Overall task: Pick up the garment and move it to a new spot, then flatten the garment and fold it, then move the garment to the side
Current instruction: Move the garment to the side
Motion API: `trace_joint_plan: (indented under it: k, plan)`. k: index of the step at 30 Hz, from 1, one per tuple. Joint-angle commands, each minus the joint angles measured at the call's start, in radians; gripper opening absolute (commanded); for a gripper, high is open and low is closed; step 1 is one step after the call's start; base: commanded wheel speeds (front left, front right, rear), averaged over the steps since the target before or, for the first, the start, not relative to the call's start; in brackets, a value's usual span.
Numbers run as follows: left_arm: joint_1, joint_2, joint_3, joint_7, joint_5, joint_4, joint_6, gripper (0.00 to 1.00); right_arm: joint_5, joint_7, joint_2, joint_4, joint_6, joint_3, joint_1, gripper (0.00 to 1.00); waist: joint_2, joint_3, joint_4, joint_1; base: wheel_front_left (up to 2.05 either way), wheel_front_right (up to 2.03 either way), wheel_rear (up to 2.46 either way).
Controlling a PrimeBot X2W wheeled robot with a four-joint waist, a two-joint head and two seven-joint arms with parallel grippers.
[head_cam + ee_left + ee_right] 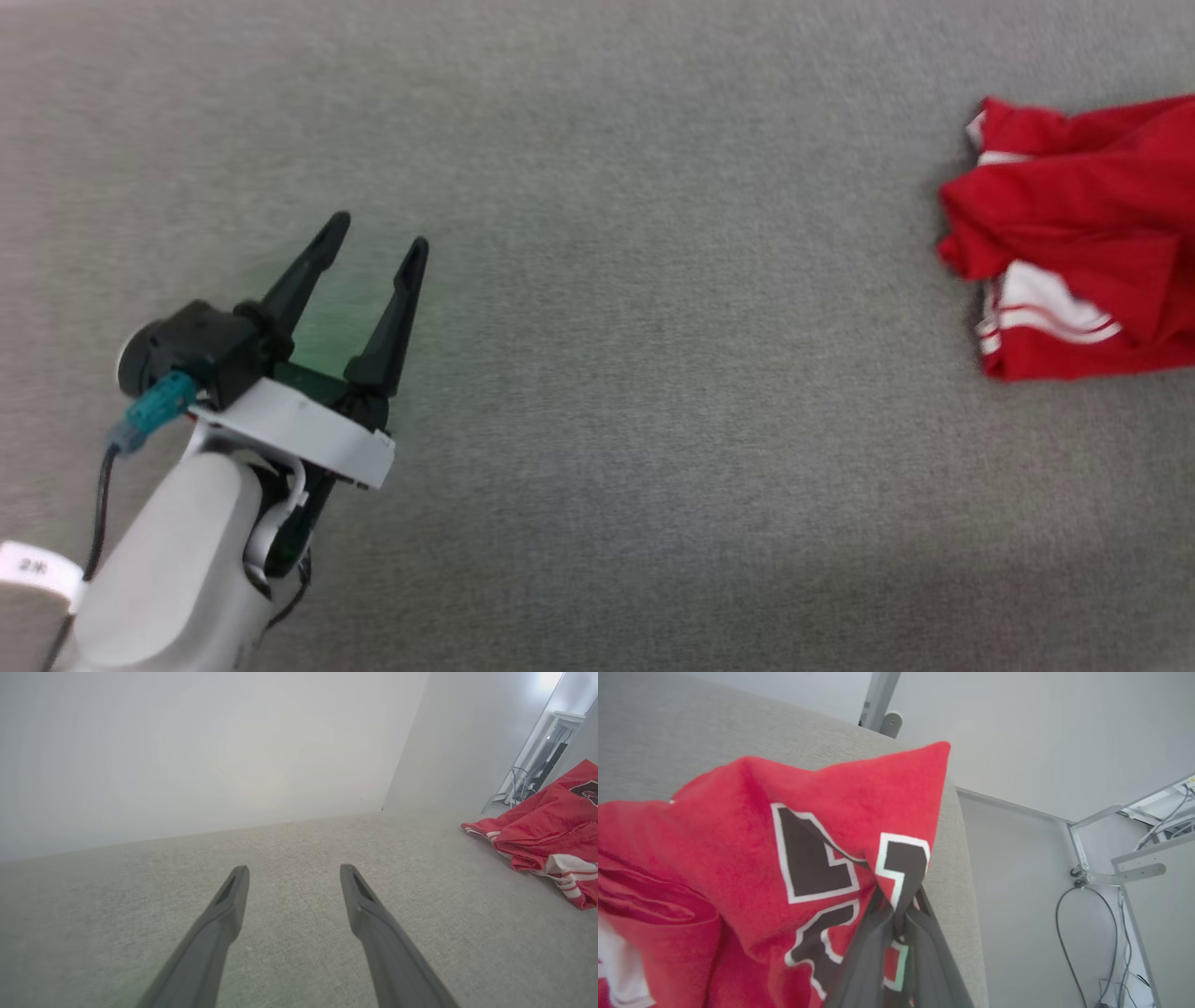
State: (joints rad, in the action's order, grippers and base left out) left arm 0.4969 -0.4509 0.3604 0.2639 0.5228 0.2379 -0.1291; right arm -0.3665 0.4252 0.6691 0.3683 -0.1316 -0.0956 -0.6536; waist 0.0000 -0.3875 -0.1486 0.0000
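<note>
The red shirt point(1074, 215) lies in a crumpled heap on the gray bench point(653, 420), far over on the robot's right side, and part of it runs off the edge of the head view. One white sleeve with red stripes point(1041, 313) sticks out at the near side of the heap. The left gripper point(378, 238) is well apart from the shirt, low on the left of the bench. Its two dark fingers point(387, 317) are spread wide, with nothing between them. A blue-green plug point(159, 406) with a dark wire sits on the side of its wrist. In the left wrist view, the left gripper point(294, 872) points over bare gray bench toward a pale wall point(187, 742), and the red shirt point(546, 835) lies off to one side. In the right wrist view, the right gripper point(899, 907) has its fingers point(866, 952) squeezed shut on a fold of the red shirt point(714, 840). The cloth above that pinch stands up in a point. A big black number with a white outline point(808, 858) shows on the red cloth right by the pinch. Past the bench edge there are a gray metal frame point(1115, 872) and some loose wires point(1083, 924).
</note>
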Motion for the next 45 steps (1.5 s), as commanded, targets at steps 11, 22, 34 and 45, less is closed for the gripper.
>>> trace_joint_plan:
  k: [11, 22, 34, 45]
  plan:
    - [0.109, -0.045, 0.080, 0.000, 0.021, 0.008, -0.003, 1.00, 0.203, -0.246, 0.083, 0.210, 0.002, -0.024, -0.150, 0.00, 0.0000, -0.143, -0.102, 0.0000, 0.00, 0.00, 0.00]
    - [0.160, -0.069, 0.134, -0.001, 0.035, 0.021, -0.003, 1.00, 0.354, -0.348, 0.024, 0.409, 0.002, 0.040, -0.234, 0.00, 0.0000, -0.195, -0.101, 0.0000, 0.00, 0.00, 0.00]
    - [0.184, -0.088, 0.151, -0.002, 0.055, 0.041, -0.001, 1.00, 0.412, -0.401, -0.065, 0.552, 0.002, 0.127, -0.298, 0.41, 0.0000, -0.200, -0.086, 0.0000, 0.00, 0.00, 0.00]
    - [0.143, -0.068, 0.122, -0.001, 0.059, 0.031, -0.001, 1.00, 0.458, -0.437, -0.070, 0.603, 0.002, 0.162, -0.340, 1.00, 0.0000, -0.138, -0.055, 0.0000, 0.00, 0.00, 0.00]
